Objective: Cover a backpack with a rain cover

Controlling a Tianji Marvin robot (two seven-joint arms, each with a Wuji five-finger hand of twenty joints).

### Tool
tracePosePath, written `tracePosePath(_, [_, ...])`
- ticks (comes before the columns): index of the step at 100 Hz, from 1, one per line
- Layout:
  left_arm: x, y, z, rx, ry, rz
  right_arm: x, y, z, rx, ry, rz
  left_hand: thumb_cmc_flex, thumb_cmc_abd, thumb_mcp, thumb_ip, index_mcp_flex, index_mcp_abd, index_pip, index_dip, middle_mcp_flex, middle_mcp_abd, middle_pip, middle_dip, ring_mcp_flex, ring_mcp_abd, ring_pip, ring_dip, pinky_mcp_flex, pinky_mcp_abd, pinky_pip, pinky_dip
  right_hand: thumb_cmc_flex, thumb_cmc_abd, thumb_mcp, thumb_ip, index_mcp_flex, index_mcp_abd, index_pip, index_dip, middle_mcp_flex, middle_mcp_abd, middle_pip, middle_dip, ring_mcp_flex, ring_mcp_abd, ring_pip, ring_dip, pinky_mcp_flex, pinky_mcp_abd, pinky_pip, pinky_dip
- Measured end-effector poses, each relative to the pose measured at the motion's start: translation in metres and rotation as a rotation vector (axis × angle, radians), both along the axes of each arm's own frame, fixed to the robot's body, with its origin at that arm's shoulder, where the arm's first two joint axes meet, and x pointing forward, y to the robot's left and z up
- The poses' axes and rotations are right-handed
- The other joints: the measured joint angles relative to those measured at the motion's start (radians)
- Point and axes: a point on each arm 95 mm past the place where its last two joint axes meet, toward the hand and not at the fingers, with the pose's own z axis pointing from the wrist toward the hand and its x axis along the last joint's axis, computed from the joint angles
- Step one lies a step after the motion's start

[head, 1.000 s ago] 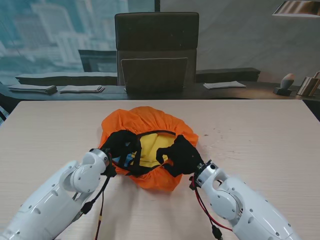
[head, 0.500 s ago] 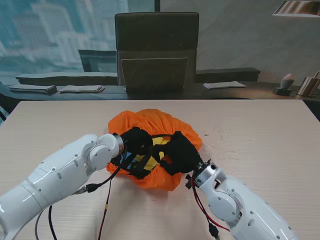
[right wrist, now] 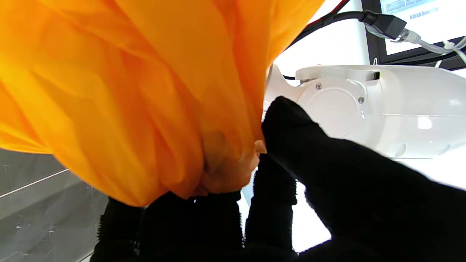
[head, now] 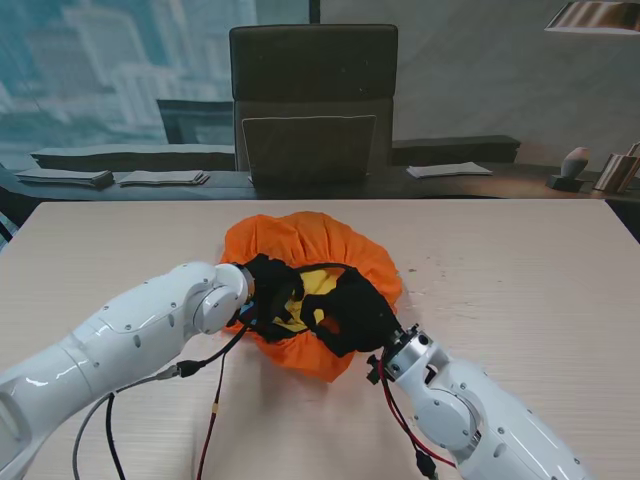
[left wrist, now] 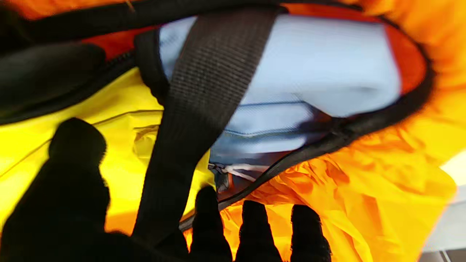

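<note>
The left hand (head: 268,290), gloved in black, lies on the open face of the backpack (head: 312,292) with its fingers (left wrist: 251,233) spread open near the black elastic hem of the rain cover (head: 300,240); in the left wrist view a dark webbing strap (left wrist: 196,98) passes between thumb and fingers. The right hand (head: 358,312) grips a bunch of the orange cover cloth (right wrist: 153,109) at its near right edge, thumb and fingers closed on the gathered fabric. Between the two hands the cover holds the backpack like a shallow bag: yellow and pale blue panels show through the opening, ringed by the orange cloth. The bundle sits near the middle of the pale wooden desk (head: 520,260), just ahead of both wrists. Red and black cables (head: 205,400) trail from the forearms across the desk toward me.
</note>
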Motion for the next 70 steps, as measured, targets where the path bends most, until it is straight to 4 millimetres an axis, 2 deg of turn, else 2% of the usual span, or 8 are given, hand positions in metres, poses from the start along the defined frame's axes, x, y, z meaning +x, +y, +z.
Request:
tracePosePath(7, [-0.001, 0.003, 0.01, -0.057, -0.019, 0.03, 0.0, 0.0, 0.0, 0.003, -0.001, -0.001, 0.001, -0.031, -0.046, 0.0, -0.025, 0.019, -0.235, -0.203, -0.031, 0.032, -0.089, -0.007, -0.028, 0.014, -0.053, 0.0, 0.0, -0.001, 0.0, 0.0, 0.0, 0.0, 0.0, 0.0, 0.0, 0.0, 0.0, 0.0, 0.0, 0.0, 0.0, 0.0, 0.0, 0.0, 0.0, 0.0, 0.0, 0.0, 0.0, 0.0])
tracePosePath(15, [-0.008, 0.01, 0.019, -0.106, -0.048, 0.061, 0.0, 0.0, 0.0, 0.007, 0.002, -0.003, 0.015, -0.068, -0.057, 0.0, -0.025, 0.019, -0.327, -0.264, -0.039, 0.042, -0.109, 0.003, -0.036, 0.024, -0.064, 0.003, 0.0, -0.001, 0.0, 0.01, 0.0, 0.0, 0.0, 0.0, 0.0, 0.0, 0.0, 0.0, 0.0, 0.0, 0.0, 0.0, 0.0, 0.0, 0.0, 0.0, 0.0, 0.0, 0.0, 0.0])
tracePosePath(21, [-0.016, 0.016, 0.026, -0.057, -0.099, 0.056, 0.0, 0.0, 0.0, 0.005, 0.002, -0.004, 0.027, -0.095, -0.043, 0.0, -0.025, 0.017, -0.294, -0.253, -0.039, 0.042, -0.111, 0.026, -0.036, 0.024, -0.064, 0.012, 0.0, -0.002, 0.0, 0.016, 0.0, 0.0, 0.0, 0.0, 0.0, 0.0, 0.0, 0.0, 0.0, 0.0, 0.0, 0.0, 0.0, 0.0, 0.0, 0.0, 0.0, 0.0, 0.0, 0.0])
tracePosePath(33, [-0.03, 0.037, 0.044, 0.009, -0.173, 0.09, -0.001, -0.001, 0.0, 0.006, 0.0, -0.008, 0.024, -0.154, 0.191, 0.0, -0.025, 0.016, 0.011, -0.123, -0.038, 0.042, -0.051, 0.051, -0.025, 0.033, 0.008, 0.035, 0.0, -0.002, 0.036, 0.024, 0.0, 0.0, 0.0, 0.0, 0.0, 0.0, 0.0, 0.0, 0.0, 0.0, 0.0, 0.0, 0.0, 0.0, 0.0, 0.0, 0.002, 0.0, 0.0, 0.0])
tracePosePath(44, [-0.034, 0.057, 0.046, -0.008, -0.189, 0.126, -0.002, -0.001, 0.002, 0.018, 0.0, -0.012, 0.023, -0.16, 0.248, 0.0, -0.025, 0.011, 0.121, -0.074, -0.037, 0.043, 0.012, 0.06, -0.008, 0.034, 0.107, 0.056, 0.0, -0.001, 0.064, 0.024, 0.0, 0.0, 0.0, 0.0, 0.0, 0.0, 0.0, 0.0, 0.0, 0.0, 0.0, 0.0, 0.0, 0.0, 0.0, 0.0, 0.01, 0.0, 0.0, 0.0])
tracePosePath(55, [-0.039, 0.078, 0.047, -0.006, -0.207, 0.157, -0.004, 0.001, 0.006, 0.031, 0.0, -0.011, 0.023, -0.16, 0.267, 0.0, -0.037, -0.058, 0.121, -0.073, -0.01, 0.046, 0.12, 0.11, 0.023, 0.035, 0.204, 0.098, 0.002, -0.001, 0.114, 0.025, 0.0, 0.0, 0.0, 0.0, 0.0, 0.0, 0.0, 0.0, 0.0, 0.0, 0.0, 0.0, 0.0, 0.0, 0.0, 0.0, 0.012, 0.0, 0.0, 0.0])
tracePosePath(65, [-0.048, 0.09, 0.049, -0.016, -0.282, 0.17, -0.005, 0.002, 0.008, 0.033, -0.006, -0.01, 0.03, -0.149, 0.349, 0.0, -0.036, -0.122, 0.162, -0.027, 0.003, 0.046, 0.232, 0.155, 0.06, 0.047, 0.285, 0.136, 0.002, 0.0, 0.183, 0.024, 0.0, 0.0, 0.0, 0.0, 0.0, 0.0, 0.0, 0.0, 0.0, 0.0, 0.0, 0.0, 0.0, 0.0, 0.0, 0.0, 0.015, 0.0, 0.0, 0.0])
tracePosePath(70, [-0.054, 0.093, 0.048, -0.03, -0.3, 0.174, -0.004, 0.003, 0.009, 0.034, -0.008, -0.012, 0.08, -0.127, 0.382, 0.0, -0.033, -0.15, 0.172, -0.026, 0.01, 0.047, 0.246, 0.155, 0.073, 0.046, 0.3, 0.14, 0.002, 0.0, 0.196, 0.017, 0.0, 0.0, 0.0, 0.0, 0.0, 0.0, 0.0, 0.0, 0.0, 0.0, 0.0, 0.0, 0.0, 0.0, 0.0, 0.0, 0.019, 0.0, 0.001, 0.0])
